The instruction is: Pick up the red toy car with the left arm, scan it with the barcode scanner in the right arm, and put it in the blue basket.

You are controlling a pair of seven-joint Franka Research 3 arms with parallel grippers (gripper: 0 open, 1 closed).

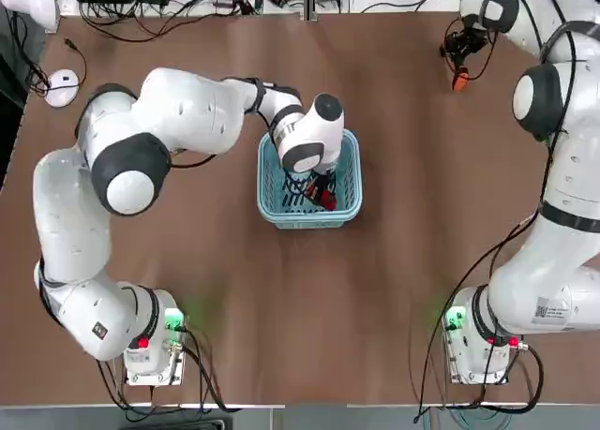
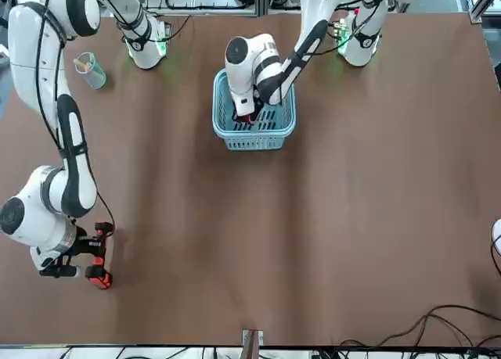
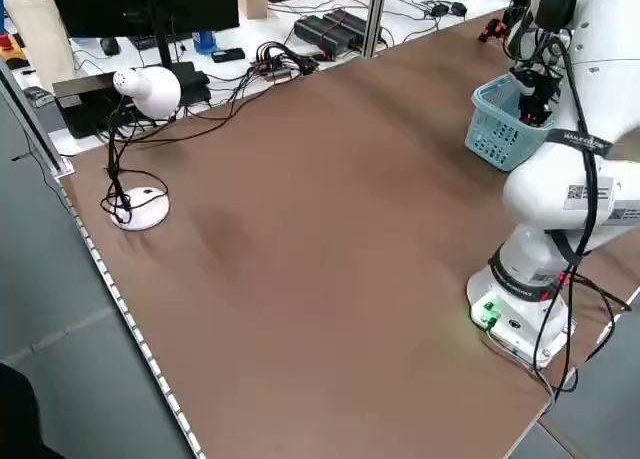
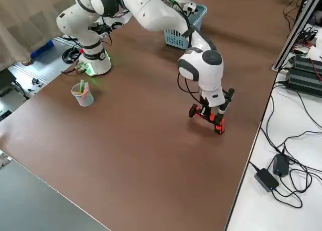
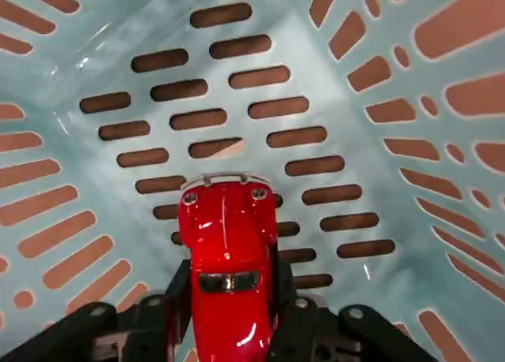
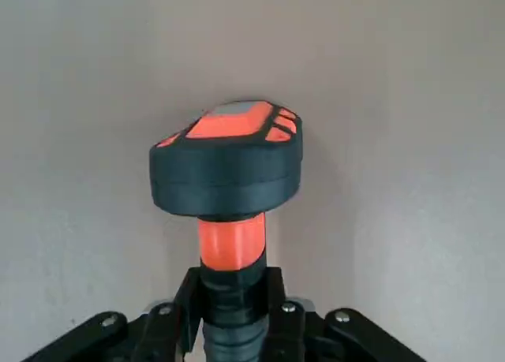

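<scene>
The light blue slotted basket (image 1: pixel 350 194) stands mid-table, a little toward the far side. My left gripper (image 1: pixel 319 188) reaches down into it, shut on the red toy car (image 5: pixel 227 251), whose nose points at the slotted floor (image 5: pixel 237 102) just above it. The car also shows as a red spot under the wrist (image 1: pixel 327 200) (image 2: pixel 243 120). Far off at the table's back right corner, my right gripper (image 1: pixel 461 59) is shut on the black handle of the barcode scanner (image 6: pixel 226 161), whose black head hangs low over the bare table (image 4: pixel 211 121).
A clear cup (image 2: pixel 91 70) with small items stands near the right arm's base. A white desk lamp base (image 1: pixel 62 86) sits at the far left corner. Cables and boxes line the bench beyond the table's far edge. Wide brown tabletop (image 1: pixel 394 289) surrounds the basket.
</scene>
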